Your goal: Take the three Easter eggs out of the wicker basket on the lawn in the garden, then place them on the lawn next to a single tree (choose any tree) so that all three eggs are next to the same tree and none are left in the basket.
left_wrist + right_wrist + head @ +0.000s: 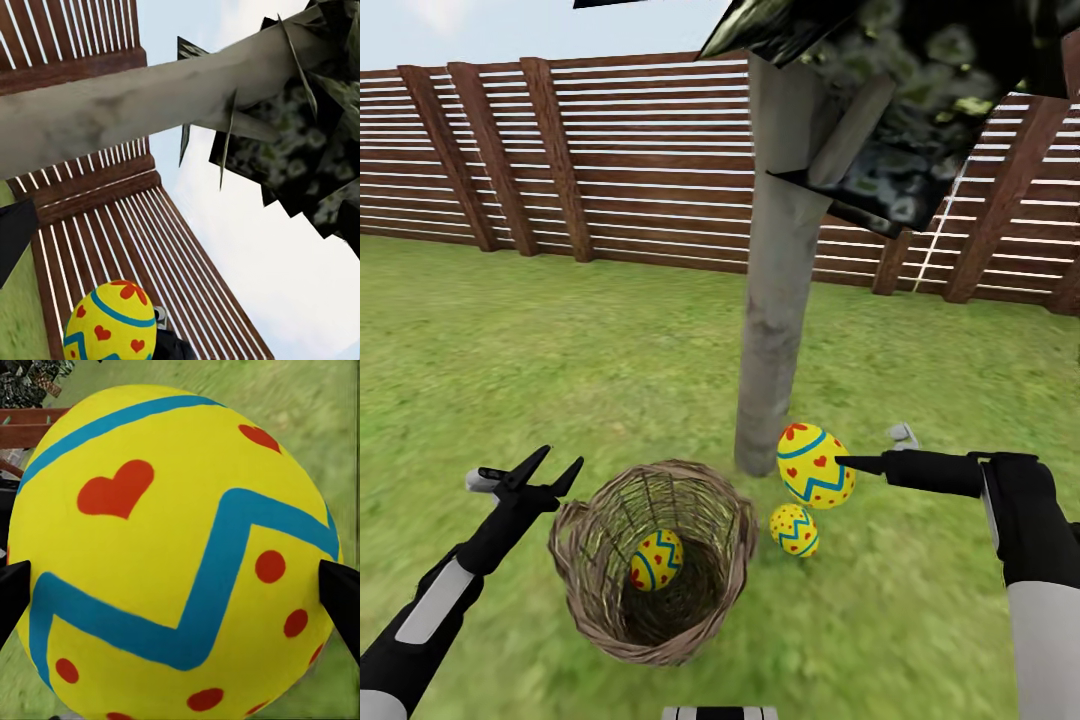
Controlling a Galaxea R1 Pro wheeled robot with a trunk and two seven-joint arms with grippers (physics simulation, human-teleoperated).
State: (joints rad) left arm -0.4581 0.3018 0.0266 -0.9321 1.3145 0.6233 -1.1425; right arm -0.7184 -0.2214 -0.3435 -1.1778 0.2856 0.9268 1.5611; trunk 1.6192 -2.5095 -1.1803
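My right gripper [847, 462] is shut on one Easter egg [812, 466], held just above the lawn [560, 330] beside the base of the pale grey tree [778, 290]. In the right wrist view this egg [172, 547] sits between the dark fingertips [341, 594]. A second egg [794, 529] lies on the grass right below it, close to the trunk. The third egg [656, 558] rests inside the wicker basket [585, 530]. My left gripper [560, 458] hangs open and empty by the basket's left rim. Its wrist view looks at the trunk [112, 112] and the held egg [112, 324].
A brown slatted fence [610, 150] closes off the garden behind the tree. Dark leaf clusters [900, 90] hang overhead at the upper right. Open grass stretches to the left of the trunk and behind the basket.
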